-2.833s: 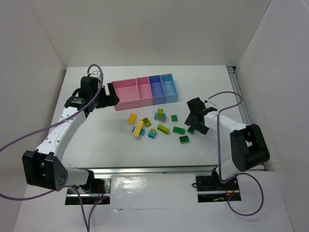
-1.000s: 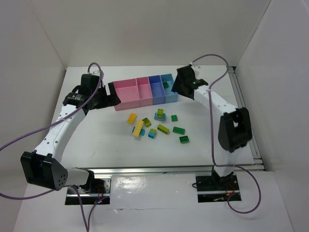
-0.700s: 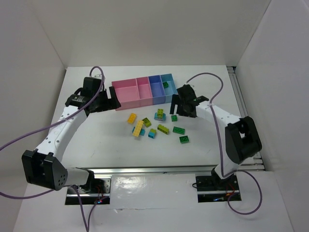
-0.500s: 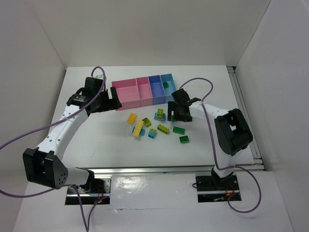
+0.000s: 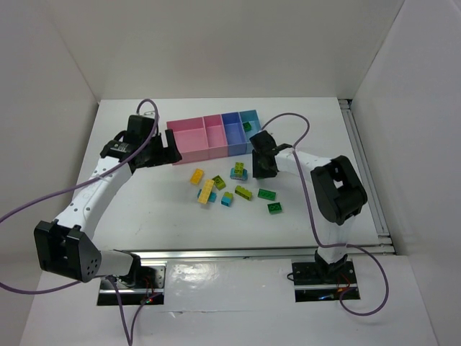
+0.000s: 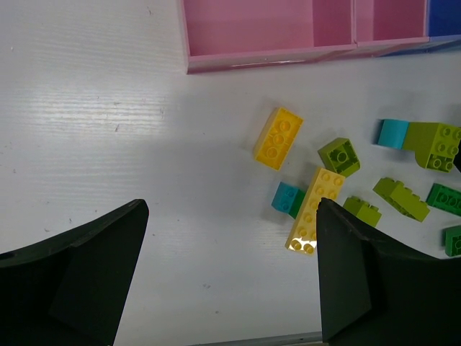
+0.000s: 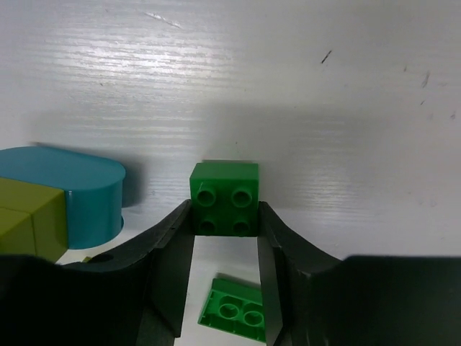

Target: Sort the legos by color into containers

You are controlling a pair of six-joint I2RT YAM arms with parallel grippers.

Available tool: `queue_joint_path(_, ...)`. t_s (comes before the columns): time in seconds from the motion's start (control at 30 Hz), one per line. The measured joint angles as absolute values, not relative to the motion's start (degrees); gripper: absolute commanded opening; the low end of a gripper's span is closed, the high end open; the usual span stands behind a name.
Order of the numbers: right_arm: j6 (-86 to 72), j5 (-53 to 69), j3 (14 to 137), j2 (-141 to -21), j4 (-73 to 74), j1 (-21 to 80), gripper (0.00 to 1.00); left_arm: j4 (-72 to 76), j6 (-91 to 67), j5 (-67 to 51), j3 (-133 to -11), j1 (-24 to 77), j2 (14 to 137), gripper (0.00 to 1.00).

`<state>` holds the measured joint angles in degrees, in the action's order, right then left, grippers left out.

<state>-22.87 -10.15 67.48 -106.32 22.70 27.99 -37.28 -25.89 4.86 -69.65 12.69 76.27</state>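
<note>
The wide bin (image 5: 189, 142) and the narrower bin (image 5: 214, 133) are plain pink, the third bin (image 5: 232, 132) blue-violet and the end bin (image 5: 253, 137) light blue. They sit on a white, faintly streaked table (image 5: 144, 209). The short brick (image 6: 278, 138) and the long brick (image 6: 315, 209) are yellow, the small cube (image 6: 339, 156) lime green, the square brick (image 7: 224, 197) dark green and the rounded piece (image 7: 79, 194) cyan.
</note>
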Motion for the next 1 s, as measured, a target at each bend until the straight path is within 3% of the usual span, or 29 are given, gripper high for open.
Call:
queue_joint_path(0.23,-23.1,-13.4,71.9,-104.4,23.6,28.0,0.30,-37.3,-25.9,5.6,-69.6,12.7,76.3,0.95)
queue_joint_path(0.43,-23.3,-14.9,86.1,-107.0,25.3,27.5,0.34,-38.0,-25.9,7.5,-69.6,12.7,76.3,0.95)
queue_joint_path(0.5,-23.1,-15.0,93.6,-110.9,25.2,26.9,0.44,-38.4,-25.8,8.1,-69.6,12.7,76.3,0.97)
queue_joint_path(0.53,-23.0,-15.2,97.1,-113.0,25.1,26.6,0.54,-38.6,-25.8,8.3,-69.6,12.7,76.3,0.97)
queue_joint_path(0.57,-23.1,-15.5,101.1,-115.6,25.9,26.2,0.76,-38.9,-25.7,8.5,-69.6,12.7,76.3,0.97)
queue_joint_path(0.73,-23.0,-15.9,116.6,-127.9,29.2,23.9,0.76,-39.4,-25.6,8.8,-69.6,12.7,76.0,0.97)
queue_joint_path(0.83,-23.2,-16.9,112.5,-126.2,29.5,23.2,0.72,-40.0,-25.6,8.8,-69.6,12.7,75.7,0.97)
queue_joint_path(1.0,-25.1,-18.0,88.1,-109.1,28.0,23.7,0.70,-40.4,-25.6,8.9,-69.6,12.7,75.5,0.97)
